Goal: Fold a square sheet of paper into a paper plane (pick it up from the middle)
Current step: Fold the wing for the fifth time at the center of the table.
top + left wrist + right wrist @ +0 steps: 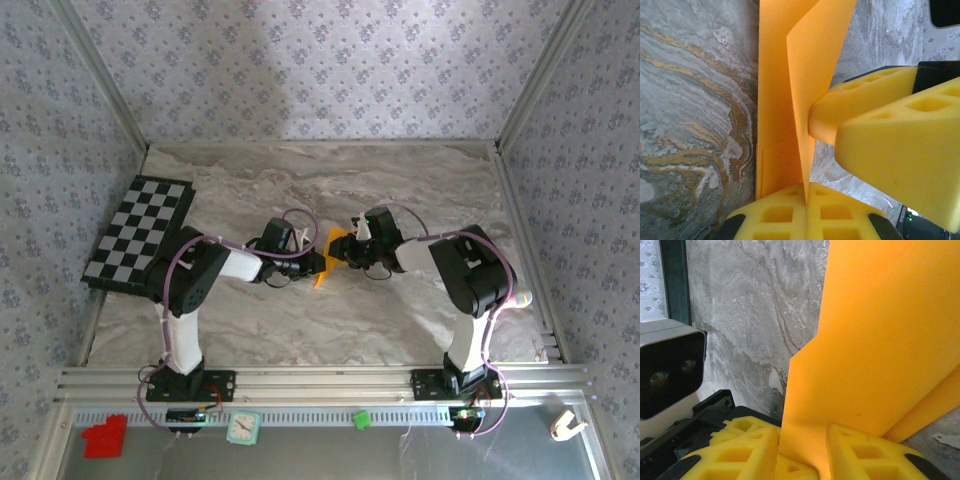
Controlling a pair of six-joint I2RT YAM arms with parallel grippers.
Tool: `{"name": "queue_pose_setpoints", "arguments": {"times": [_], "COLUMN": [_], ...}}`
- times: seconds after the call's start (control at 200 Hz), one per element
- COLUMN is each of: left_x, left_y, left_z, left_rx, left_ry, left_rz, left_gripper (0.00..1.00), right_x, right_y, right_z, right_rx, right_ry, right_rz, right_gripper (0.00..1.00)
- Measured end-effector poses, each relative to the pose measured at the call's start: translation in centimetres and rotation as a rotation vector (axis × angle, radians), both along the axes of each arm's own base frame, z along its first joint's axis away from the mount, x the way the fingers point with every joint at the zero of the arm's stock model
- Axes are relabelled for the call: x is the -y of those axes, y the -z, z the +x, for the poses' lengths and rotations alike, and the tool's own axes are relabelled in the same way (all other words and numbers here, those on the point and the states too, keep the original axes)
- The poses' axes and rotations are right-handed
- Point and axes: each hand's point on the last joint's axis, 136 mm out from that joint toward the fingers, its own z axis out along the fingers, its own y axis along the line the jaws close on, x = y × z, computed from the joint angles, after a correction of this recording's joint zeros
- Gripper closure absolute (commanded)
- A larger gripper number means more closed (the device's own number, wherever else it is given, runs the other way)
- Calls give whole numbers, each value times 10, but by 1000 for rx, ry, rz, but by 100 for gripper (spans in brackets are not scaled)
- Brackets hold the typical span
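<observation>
Left gripper (806, 200), at the wrist frame's lower edge, clamped the creased square sheet of paper (782, 75) upright at overhead-frame centre; right gripper (802, 452) straddled a flap, jaws apart; mid-fold, the next move probably called for a crease-setting pinch

A lab test booth. Patterned walls (320, 60) and an aluminium frame (320, 382) box in a marble table (300, 330).

The sheet of paper (338, 252) sits near the middle of the worktop (330, 320). The left pincer (318, 263) is at its left, clamped on its edge. The right pincer (352, 252) is at its right, a finger on either side. A mat (140, 232) lies far left, well apart.
</observation>
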Motion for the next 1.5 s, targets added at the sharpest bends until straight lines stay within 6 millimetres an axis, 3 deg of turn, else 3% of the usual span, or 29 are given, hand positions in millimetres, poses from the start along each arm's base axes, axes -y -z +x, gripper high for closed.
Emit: {"name": "queue_pose_setpoints", "arguments": {"times": [0.585, 1.069, 1.239, 1.369, 1.499], "left_x": [-4, -16, -17, -27, -34], "left_y": [-2, 1, 0, -5, -27], "left_z": [-4, -18, -18, -21, -18], "left_rx": [-8, -69, -71, -74, -26], "left_ry": [-7, -14, -15, -40, -71], "left_rz": [11, 59, 66, 123, 137], "left_gripper": [85, 87, 82, 79, 83], "right_x": [3, 2, 2, 2, 3], "right_y": [4, 6, 6, 7, 8], "right_z": [1, 2, 1, 2, 2], "right_rx": [-29, -48, -56, -64, -73], "right_ry": [13, 12, 9, 9, 12], "right_rz": [-30, -39, -50, -65, -89], "right_gripper": [68, 68, 68, 69, 71]}}
